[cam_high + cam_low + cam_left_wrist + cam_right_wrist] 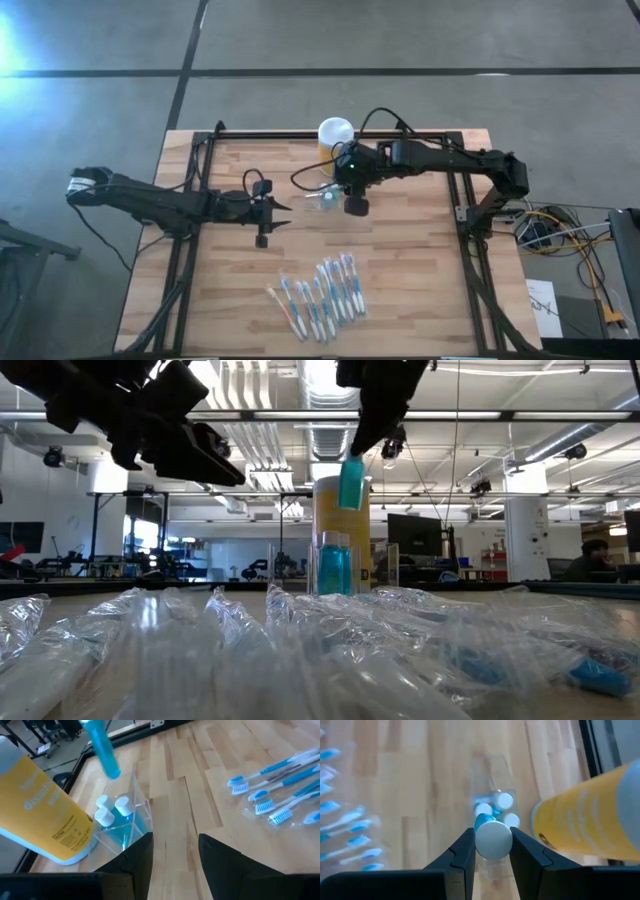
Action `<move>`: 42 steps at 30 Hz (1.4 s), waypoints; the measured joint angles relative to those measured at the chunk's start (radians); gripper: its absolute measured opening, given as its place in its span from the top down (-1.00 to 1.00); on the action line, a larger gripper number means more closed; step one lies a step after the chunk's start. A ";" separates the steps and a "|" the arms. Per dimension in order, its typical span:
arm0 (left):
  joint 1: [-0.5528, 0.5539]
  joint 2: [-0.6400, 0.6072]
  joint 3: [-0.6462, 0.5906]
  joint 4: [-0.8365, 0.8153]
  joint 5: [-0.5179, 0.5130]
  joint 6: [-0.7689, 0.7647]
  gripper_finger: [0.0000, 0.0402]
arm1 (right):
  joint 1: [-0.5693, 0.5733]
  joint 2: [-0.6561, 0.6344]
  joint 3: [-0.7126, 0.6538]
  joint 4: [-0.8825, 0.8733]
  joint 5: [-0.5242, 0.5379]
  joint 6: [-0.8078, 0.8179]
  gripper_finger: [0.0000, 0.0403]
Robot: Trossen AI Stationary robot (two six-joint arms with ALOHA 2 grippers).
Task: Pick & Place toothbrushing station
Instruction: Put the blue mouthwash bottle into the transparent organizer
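The toothbrushing station [322, 197], a small clear holder, stands on the wood table next to a yellow jar with a white lid [335, 135]. Three white-capped blue tubes [115, 807] stand in it. My right gripper [492, 834] hangs above it, shut on another blue tube [102, 747], which is seen in the low view [351, 482] over the holder [333, 565]. My left gripper [175, 852] is open, raised and just left of the holder [132, 822], with nothing between its fingers. My right gripper pinches the blue tube between its two fingers at its white-capped upper end [493, 840]. The fingers come from above, slanting down. The tube hangs below them, tilted a little, its lower end [112, 771] clear above the holder.
Several wrapped blue toothbrushes [320, 295] lie fanned out near the table's front edge, filling the low view's foreground [300, 650]. Black frame rails [190, 250] run along the table's left and right sides. Bare wood lies between the holder and the brushes.
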 joint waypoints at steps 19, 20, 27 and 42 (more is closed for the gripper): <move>0.000 0.003 -0.006 -0.008 0.024 0.001 0.20 | -0.062 0.073 0.003 0.070 -0.075 -0.071 0.57; 0.000 0.003 -0.009 -0.008 0.025 0.002 0.20 | -0.062 0.073 0.003 0.072 -0.080 -0.072 0.57; 0.000 0.003 -0.017 -0.007 0.026 0.010 0.20 | -0.072 0.102 0.005 0.098 -0.092 -0.098 0.57; 0.000 0.003 -0.033 -0.007 0.027 0.008 0.20 | -0.097 0.118 0.012 0.116 -0.100 -0.130 0.57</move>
